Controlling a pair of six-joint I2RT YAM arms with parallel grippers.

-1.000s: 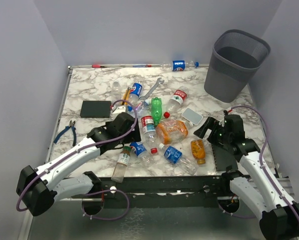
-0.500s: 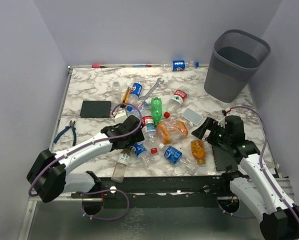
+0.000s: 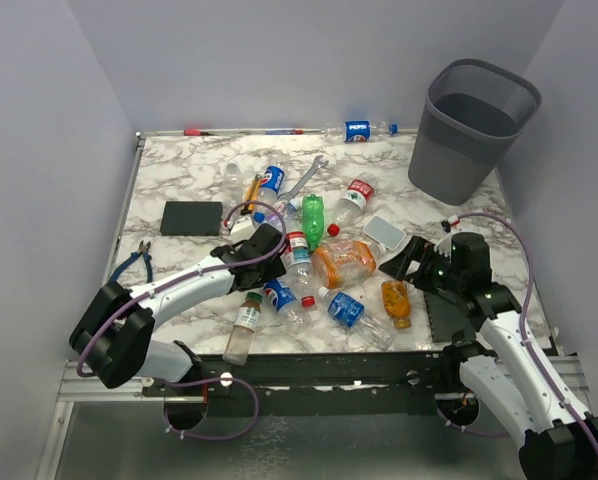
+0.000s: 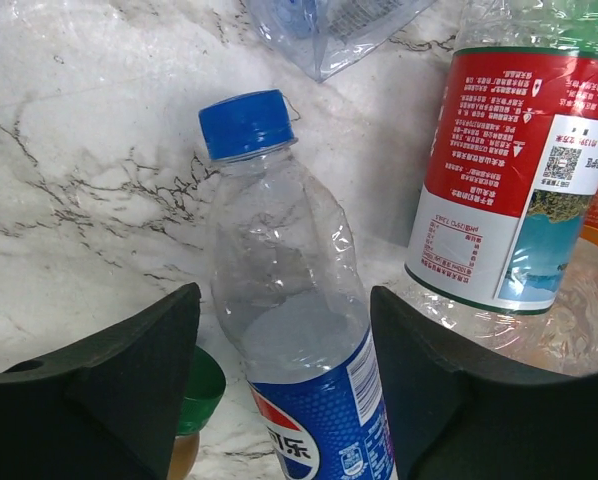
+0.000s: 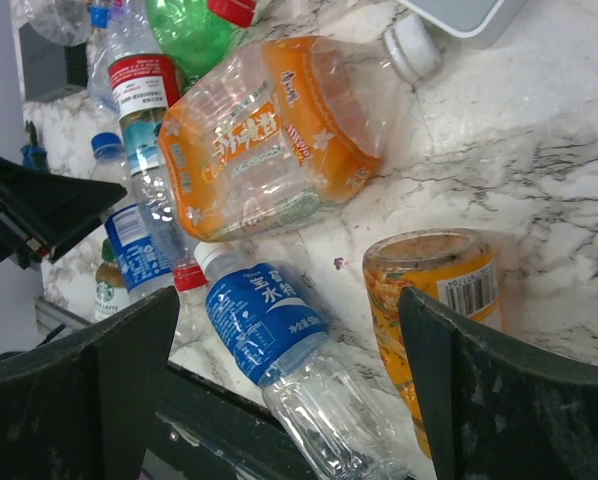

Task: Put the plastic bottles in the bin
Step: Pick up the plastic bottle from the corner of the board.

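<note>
Lowering the left gripper closer to the table than before, now straddling the Pepsi bottle with jaws spread, seemingly not touching it. Holding the right gripper agape over the orange bottle, hardly shifted. Leaving the bin at the table's 1 o'clock.

We read a Pepsi logo w/ Chinese chars on the blue-label bottle. Red-label bottle: tiny Chinese print + QR code, illegible. Far-edge bottle: Pepsi. Orange bottle: barcode, digits too small.
</note>
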